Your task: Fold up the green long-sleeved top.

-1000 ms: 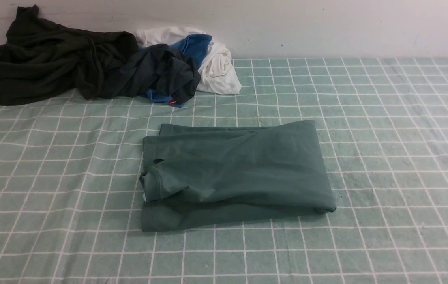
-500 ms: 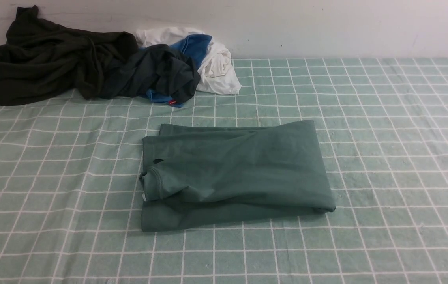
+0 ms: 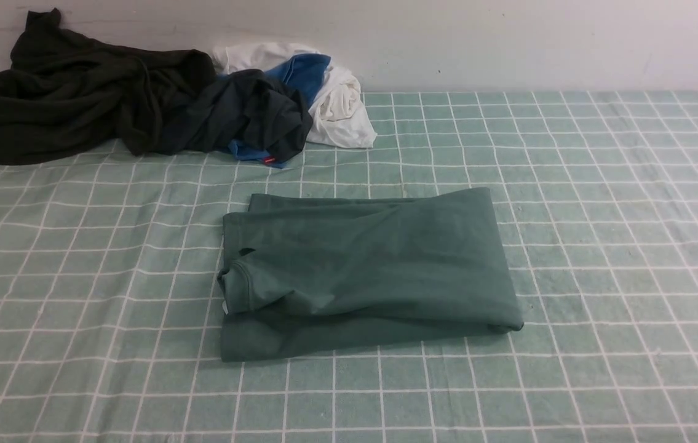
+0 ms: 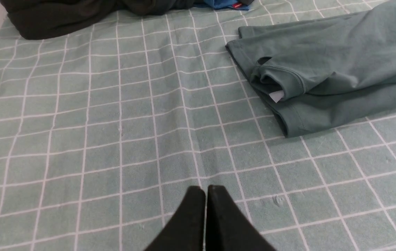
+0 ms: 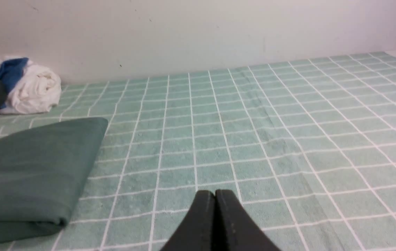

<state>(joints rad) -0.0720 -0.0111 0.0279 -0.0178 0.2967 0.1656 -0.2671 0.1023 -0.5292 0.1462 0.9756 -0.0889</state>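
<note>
- Front view: the green long-sleeved top (image 3: 364,271) lies folded into a flat rectangle mid-tabletop (image 3: 601,246), its neck end toward my left. Against the wall at the far left sit the dark olive garment (image 3: 66,104), the navy-grey garment (image 3: 250,114) and a white cloth (image 3: 339,104). A second ago my right claw showed dark at the right edge; now it is out of this view. The top has not shifted.
- Left wrist view: my left claw (image 4: 205,195) has its tips pressed together, empty, above bare checked cloth, well apart from the top's collar and neck label (image 4: 276,96).
- Right wrist view: my right claw (image 5: 215,198) is likewise pressed together, holding nothing, above bare checked cloth, well to the right of the top's folded edge (image 5: 37,167).
</note>
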